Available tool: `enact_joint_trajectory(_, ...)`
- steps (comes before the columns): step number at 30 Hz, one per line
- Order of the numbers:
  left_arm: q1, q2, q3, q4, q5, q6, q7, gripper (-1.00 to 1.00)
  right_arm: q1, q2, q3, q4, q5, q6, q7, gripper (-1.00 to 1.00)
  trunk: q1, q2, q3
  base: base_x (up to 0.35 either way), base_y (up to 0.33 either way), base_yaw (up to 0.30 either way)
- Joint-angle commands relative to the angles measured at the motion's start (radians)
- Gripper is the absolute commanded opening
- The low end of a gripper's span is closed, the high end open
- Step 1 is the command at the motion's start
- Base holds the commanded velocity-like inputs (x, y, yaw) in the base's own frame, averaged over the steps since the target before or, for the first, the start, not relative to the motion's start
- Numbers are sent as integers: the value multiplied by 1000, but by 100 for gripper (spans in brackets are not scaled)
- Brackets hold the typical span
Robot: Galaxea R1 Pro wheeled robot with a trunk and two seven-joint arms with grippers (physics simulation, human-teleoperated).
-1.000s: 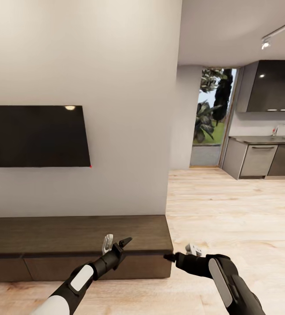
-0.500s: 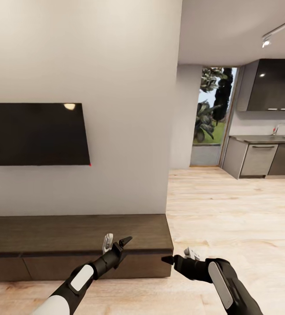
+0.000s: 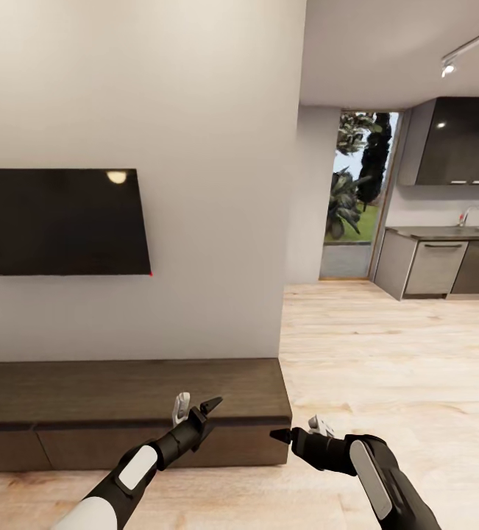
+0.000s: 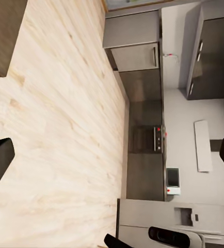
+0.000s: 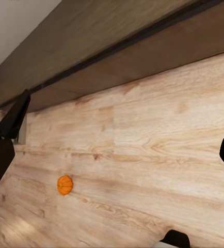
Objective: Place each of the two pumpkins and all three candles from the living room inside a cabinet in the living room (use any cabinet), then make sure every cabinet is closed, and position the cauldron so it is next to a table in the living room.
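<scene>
Right gripper has crept left toward the cabinet end, fingers of both grippers spread and empty; one pumpkin sits on the floor near the cabinet front, and reaching blind risks knocking it away.

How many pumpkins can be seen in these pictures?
1. The pumpkin lies on the wood floor in the right wrist view, apart from the cabinet. The other pumpkin may be outside the pictures.
</scene>
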Motion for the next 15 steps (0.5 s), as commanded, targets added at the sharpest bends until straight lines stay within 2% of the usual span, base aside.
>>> enact_joint_trajectory(1, -1, 0, 2, 0, 7, 8, -1, 100, -1, 1, -2, -1, 3, 4, 6, 100, 4, -8, -5, 0, 0, 0)
enact_joint_trajectory(10, -1, 1, 4, 2, 7, 9, -45, 100, -1, -1, -3, -2, 1, 4, 13, 100, 39, -71, -33, 0, 0, 0)
enact_joint_trajectory(15, -1, 1, 5, 4, 14, 9, -50, 100, -1, -1, -2, -6, 2, 5, 26, 100, 58, -106, -48, 0, 0, 0)
